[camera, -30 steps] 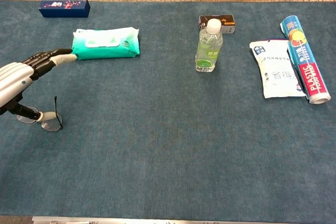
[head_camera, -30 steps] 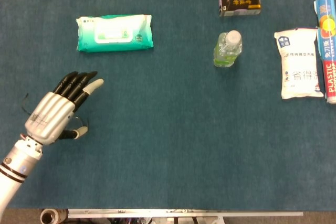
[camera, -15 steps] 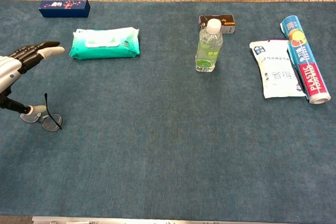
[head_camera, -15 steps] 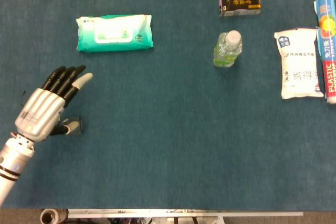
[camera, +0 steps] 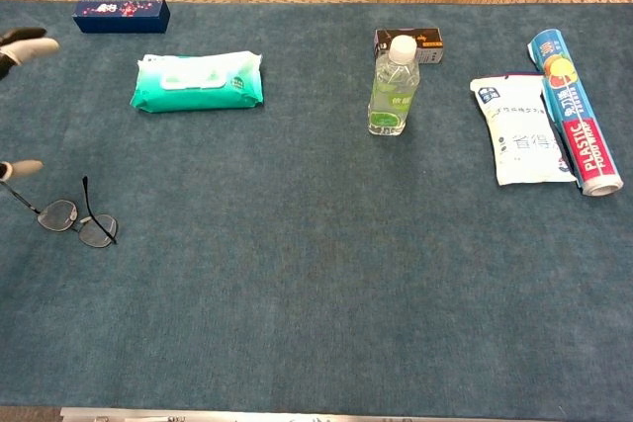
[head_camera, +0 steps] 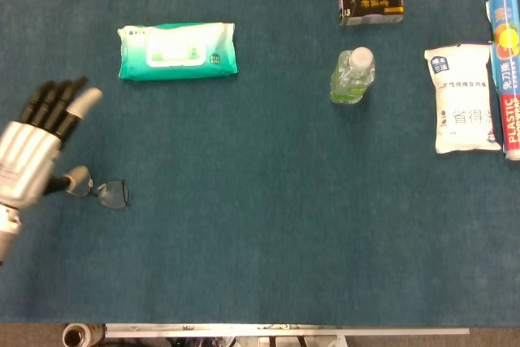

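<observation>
The glasses (camera: pixel 74 220) lie flat near the counter's (camera: pixel 316 294) left edge, arms unfolded, thin dark frame, clear lenses, lying free. The left hand (head_camera: pixel 36 152) hovers just beside them, fingers spread, thumb tip near one arm, holding nothing. Farther back lies a green wipes pack (camera: pixel 198 80). The right hand is out of sight.

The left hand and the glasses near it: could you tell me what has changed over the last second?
The left hand has drawn back toward the left edge, away from the wipes pack. It was over the glasses earlier; now they lie uncovered on the table, and the fingers are spread, holding nothing. The wipes pack, bottle, boxes and bags stayed put.
</observation>
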You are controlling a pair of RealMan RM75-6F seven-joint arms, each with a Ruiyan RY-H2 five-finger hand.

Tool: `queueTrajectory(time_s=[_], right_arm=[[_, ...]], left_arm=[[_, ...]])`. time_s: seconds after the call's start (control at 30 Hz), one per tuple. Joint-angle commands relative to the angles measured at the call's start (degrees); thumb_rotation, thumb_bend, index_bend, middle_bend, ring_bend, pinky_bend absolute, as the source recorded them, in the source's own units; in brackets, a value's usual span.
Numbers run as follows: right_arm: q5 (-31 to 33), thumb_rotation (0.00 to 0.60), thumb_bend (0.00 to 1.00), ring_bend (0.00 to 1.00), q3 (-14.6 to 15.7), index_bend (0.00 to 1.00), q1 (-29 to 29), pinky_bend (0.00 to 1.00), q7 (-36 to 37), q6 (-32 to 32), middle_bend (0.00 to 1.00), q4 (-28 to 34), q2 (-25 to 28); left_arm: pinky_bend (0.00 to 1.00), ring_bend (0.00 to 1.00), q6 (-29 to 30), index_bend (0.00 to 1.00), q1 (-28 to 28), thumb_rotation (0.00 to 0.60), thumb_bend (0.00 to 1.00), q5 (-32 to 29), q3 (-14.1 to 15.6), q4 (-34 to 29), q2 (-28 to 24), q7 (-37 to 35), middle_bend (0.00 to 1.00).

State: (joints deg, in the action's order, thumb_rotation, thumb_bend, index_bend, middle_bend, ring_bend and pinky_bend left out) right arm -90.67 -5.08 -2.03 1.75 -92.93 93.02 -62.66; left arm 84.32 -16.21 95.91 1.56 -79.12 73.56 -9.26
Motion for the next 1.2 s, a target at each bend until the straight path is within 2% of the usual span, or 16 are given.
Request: queueTrajectory(time_s=[0.03, 0.3, 0.5, 0.73, 0.9, 1.2], right_arm=[[0.0, 0.6, 0.01, 0.17, 0.0, 0.14, 0.0, 0.33, -0.1, 0.0, 0.2, 0.0, 0.0], [0.0, 0.6, 0.01, 0.17, 0.0, 0.14, -0.1, 0.33, -0.4, 0.2, 0.2, 0.1, -0.2], [0.1, 0.6, 0.01, 0.17, 0.0, 0.14, -0.1, 0.33, -0.5, 0.3, 0.2, 0.1, -0.2], [0.3, 0.6, 0.01, 0.17, -0.1, 0.14, -0.1, 0.33, -0.5, 0.3, 0.2, 0.1, -0.2], [0.4, 0.6, 0.01, 0.17, -0.1, 0.14, -0.2, 0.33, -0.6, 0.5, 0.2, 0.1, -0.2], [0.5, 0.6, 0.01, 0.17, -0.2, 0.14, 0.0, 0.33, 0.1, 0.2, 0.2, 0.2, 0.1]], left_arm=[[0.03, 0.0, 1.3, 0.0, 0.4, 0.6, 0.0, -1.0, -1.3, 1.2, -1.0, -0.8, 0.0], [0.03, 0.0, 1.8, 0.0, 0.5, 0.6, 0.0, -4.1, -3.8, 3.7, -3.1, -3.5, 0.0], [0.03, 0.0, -0.3, 0.0, 0.2, 0.6, 0.0, -6.1, -4.4, 7.8, -2.1, -6.4, 0.0], [0.03, 0.0, -4.6, 0.0, -1.8, 0.6, 0.0, -6.1, -4.0, 13.5, 0.1, -9.3, 0.0], [0.03, 0.0, -6.8, 0.0, -3.7, 0.6, 0.0, -5.2, -3.6, 16.7, 2.4, -7.8, 0.0], [0.03, 0.0, -6.8, 0.0, -4.3, 0.6, 0.0, -3.6, -2.3, 17.5, 4.0, -8.4, 0.0]])
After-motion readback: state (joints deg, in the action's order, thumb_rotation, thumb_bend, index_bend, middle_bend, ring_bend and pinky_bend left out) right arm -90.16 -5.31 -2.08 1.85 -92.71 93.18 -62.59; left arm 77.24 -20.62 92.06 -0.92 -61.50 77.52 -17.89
